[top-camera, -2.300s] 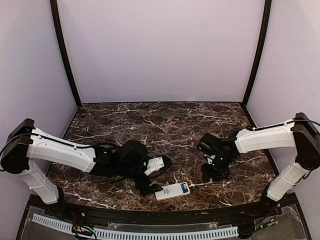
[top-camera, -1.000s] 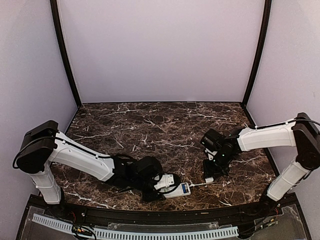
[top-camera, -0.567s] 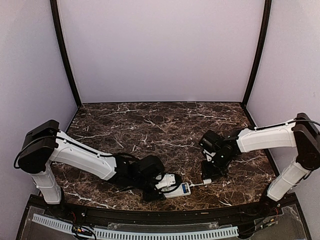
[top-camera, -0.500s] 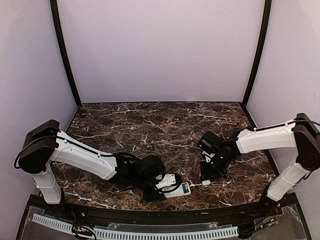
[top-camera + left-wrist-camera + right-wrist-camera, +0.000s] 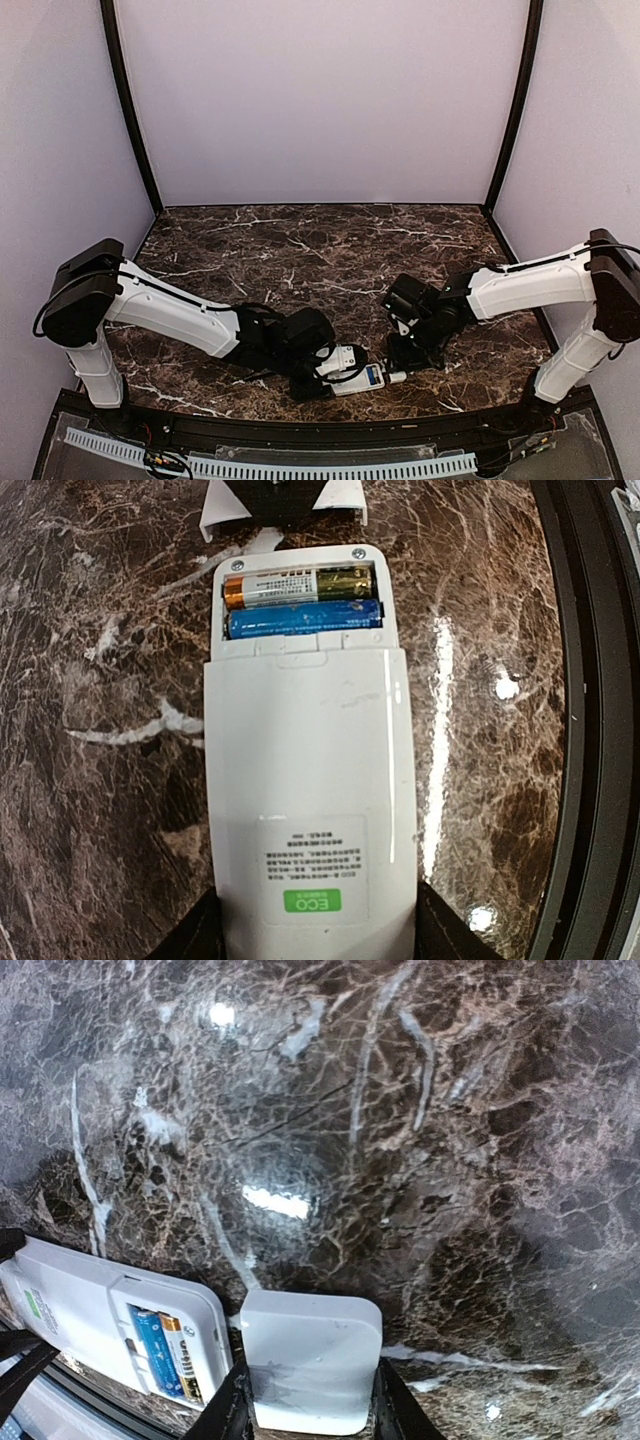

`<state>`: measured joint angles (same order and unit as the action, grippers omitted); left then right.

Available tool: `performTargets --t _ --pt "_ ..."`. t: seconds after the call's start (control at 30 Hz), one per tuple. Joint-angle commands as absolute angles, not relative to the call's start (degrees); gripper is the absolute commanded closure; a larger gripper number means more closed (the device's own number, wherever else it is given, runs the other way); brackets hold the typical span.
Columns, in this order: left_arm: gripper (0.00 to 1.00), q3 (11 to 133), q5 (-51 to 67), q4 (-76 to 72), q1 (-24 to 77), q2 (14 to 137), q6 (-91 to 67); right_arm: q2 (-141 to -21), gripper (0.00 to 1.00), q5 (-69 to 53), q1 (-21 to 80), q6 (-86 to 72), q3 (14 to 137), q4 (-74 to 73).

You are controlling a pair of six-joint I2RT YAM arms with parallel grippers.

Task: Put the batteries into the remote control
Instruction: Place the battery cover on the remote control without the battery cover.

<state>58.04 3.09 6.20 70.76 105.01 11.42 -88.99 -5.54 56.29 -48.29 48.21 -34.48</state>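
The remote [image 5: 310, 780] lies back-up on the table [image 5: 400, 1110] near its front edge, between the two arms. Its green label is toward the left wrist and the battery bay is at the far end. That bay is open and the batteries [image 5: 305, 620] are both in it — a gold one nearest the end and a blue one beside it. They lie side by side and look seated flat, as far as the left wrist view shows. So the loading proper looks done; what is left, I judge, is closing the bay.

The cover [image 5: 310, 1355] for that sits just beyond the open end of the remote, near it but not on it. The right gripper [image 5: 310, 1410] has the cover between its fingers, which are drawn in narrow against two opposite edges. The left gripper [image 5: 315, 935] clamps the remote's label end, one dark finger on each side.

Whether the cover rests on the table or is lifted a little is hard to make out — neither wrist view settles it. The batteries' polarity marks are too small to read. The left fingers are cut off by the bottom of their view. From above, the left gripper hides the label end of the remote.
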Motion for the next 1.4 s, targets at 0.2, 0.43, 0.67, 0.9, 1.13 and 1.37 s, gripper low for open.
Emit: performTargets --t 0.2,0.43,0.67,0.9,1.13,1.37 --pt "0.44 58.79 2.44 7.47 70.66 107.29 11.85 -91.41 0.71 -5.41 57.99 -50.26 51.85 -33.56" --pt "0.44 58.66 2.45 7.54 70.66 107.35 11.73 -91.31 0.71 -5.53 59.70 -51.58 51.99 -34.96" --pt "0.44 58.60 2.50 7.41 70.66 107.47 11.69 -89.36 0.71 -5.27 60.02 -52.24 52.13 -35.68" --pt "0.44 58.66 2.68 7.20 70.66 107.46 11.76 -91.96 0.70 -5.39 60.11 -52.00 53.06 -34.42" --pt "0.44 58.36 2.76 7.17 70.66 107.47 11.59 -94.22 0.67 -5.89 60.83 -51.83 53.91 -33.79" --pt "0.43 58.44 2.88 7.18 70.66 107.58 11.71 -95.46 0.54 -5.94 61.21 -51.58 54.49 -34.43"
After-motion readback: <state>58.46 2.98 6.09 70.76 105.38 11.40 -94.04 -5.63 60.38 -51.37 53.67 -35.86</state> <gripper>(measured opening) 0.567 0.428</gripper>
